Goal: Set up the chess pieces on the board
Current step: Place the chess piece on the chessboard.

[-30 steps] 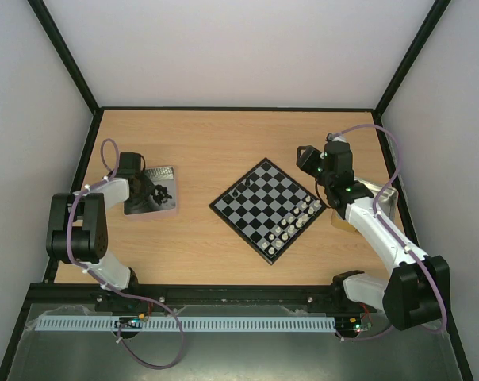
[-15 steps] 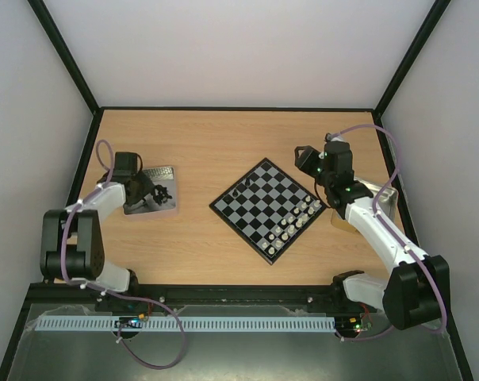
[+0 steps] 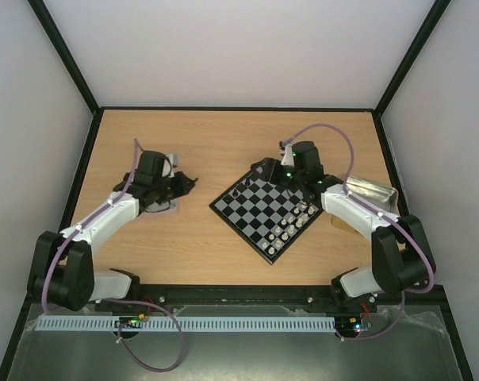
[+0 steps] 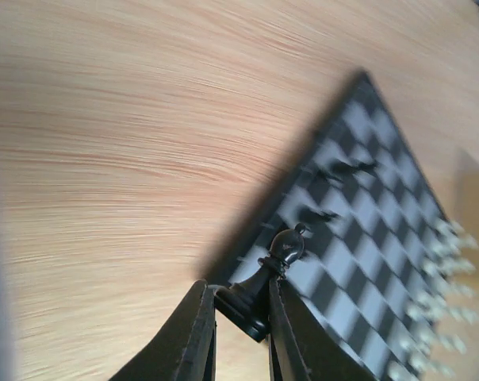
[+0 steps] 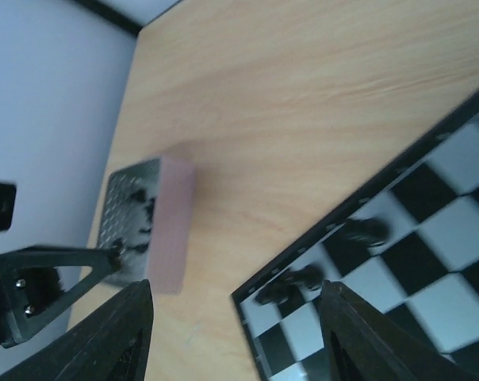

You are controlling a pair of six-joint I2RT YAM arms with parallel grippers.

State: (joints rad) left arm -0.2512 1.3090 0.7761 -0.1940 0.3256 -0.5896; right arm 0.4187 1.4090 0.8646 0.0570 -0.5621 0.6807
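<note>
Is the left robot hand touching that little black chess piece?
Touching. The left wrist view shows the left gripper pinching the base of the small black round-headed chess piece, with one dark finger pressed against each side.

Top external looks steeply down from above-behind, whole table (image 3: 224, 139) in frame; left wrist faces right, right wrist faces left; both low, close, blurred, sharing the left corner of the board (image 3: 267, 208).
</note>
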